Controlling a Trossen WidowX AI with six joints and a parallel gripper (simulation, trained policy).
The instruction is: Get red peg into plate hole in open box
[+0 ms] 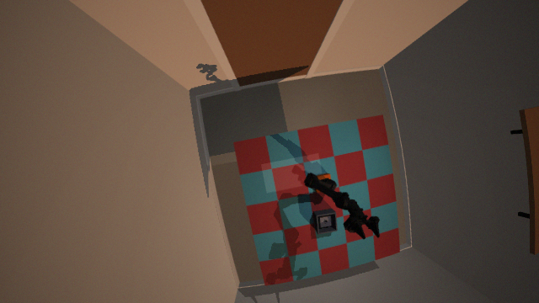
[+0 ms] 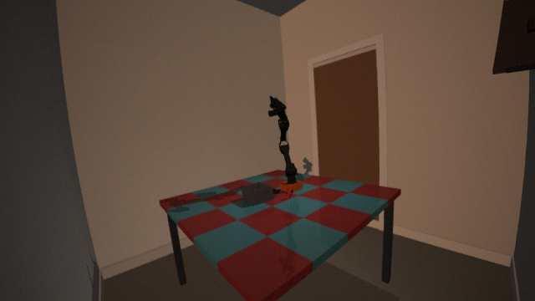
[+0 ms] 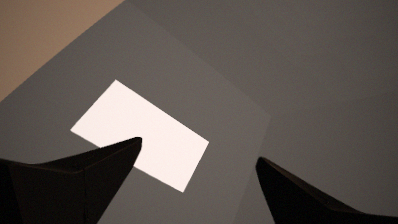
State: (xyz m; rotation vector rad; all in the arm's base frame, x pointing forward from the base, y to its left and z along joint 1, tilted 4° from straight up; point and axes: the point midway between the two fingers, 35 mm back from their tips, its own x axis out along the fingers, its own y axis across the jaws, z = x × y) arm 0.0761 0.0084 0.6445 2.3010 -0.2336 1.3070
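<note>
The red peg [image 2: 288, 192] stands upright on the table just in front of the orange arm base in the exterior view; in the top view I cannot make it out, the arm covers that area. The open grey box [image 1: 316, 224] [image 2: 257, 196] stands on the table beside the base. A pale plate with a dark spot in it [image 1: 325, 221] shows at its bottom. My gripper [image 1: 371, 236] [image 3: 200, 152] is open and empty. It is raised high above the table, pointing up and away from peg and box, and the wrist view shows neither.
The orange base [image 1: 323, 177] [image 2: 291, 186] carries the arm on the checkered red and teal table [image 1: 349, 167] [image 2: 267, 217]. The wrist view shows grey surfaces and a bright white panel [image 3: 150, 125]. A brown door [image 2: 344, 117] stands behind the table.
</note>
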